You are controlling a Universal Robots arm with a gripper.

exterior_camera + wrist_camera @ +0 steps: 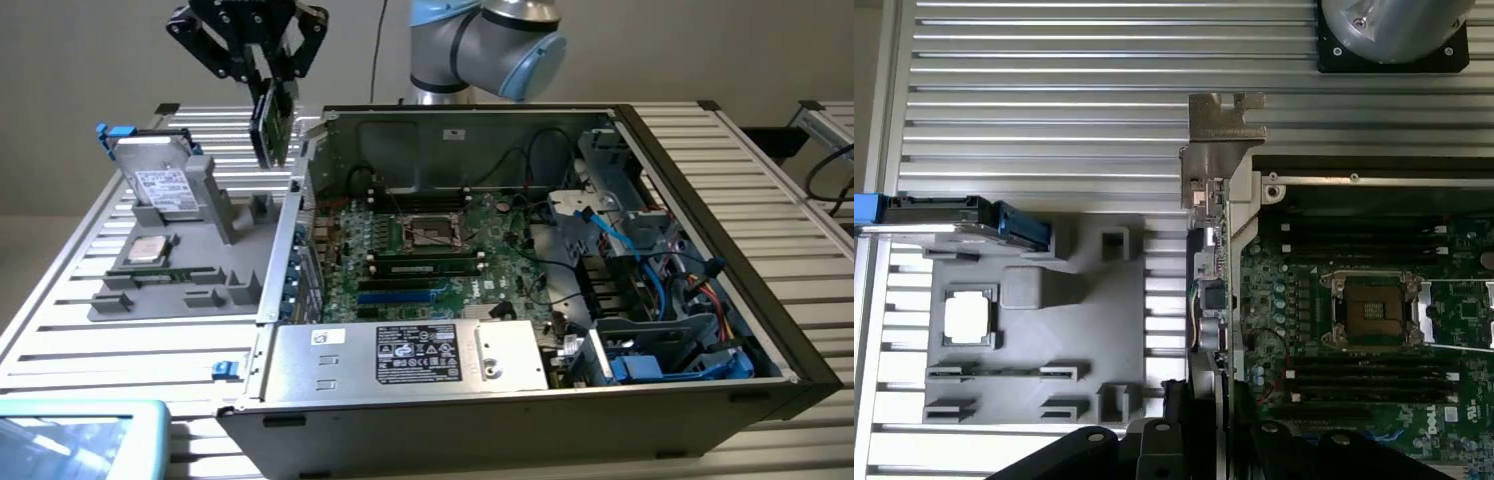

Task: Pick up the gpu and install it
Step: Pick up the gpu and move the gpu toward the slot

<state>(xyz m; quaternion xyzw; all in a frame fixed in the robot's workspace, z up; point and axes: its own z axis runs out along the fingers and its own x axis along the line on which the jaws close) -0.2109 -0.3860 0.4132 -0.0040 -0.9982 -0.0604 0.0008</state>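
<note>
My gripper (266, 82) hangs high at the exterior view's upper left, shut on the gpu (274, 125). The card hangs on edge, upright, above the gap between the grey parts fixture (187, 295) and the left wall of the open computer case (304, 200). In the wrist view the gpu (1209, 290) appears edge-on, with its silver metal bracket (1222, 135) at the far end and my black fingers (1179, 400) clamped on the near end. It is over the case's wall, beside the motherboard (1354, 330).
The fixture holds an upright silver hard drive (160, 185), a CPU (144, 250) and a narrow memory stick (171, 272). Inside the case lie the motherboard (414, 250), cables and drive bays (654, 300). The arm's base (1394, 30) stands behind the case. A light blue object (80, 435) sits at the front corner.
</note>
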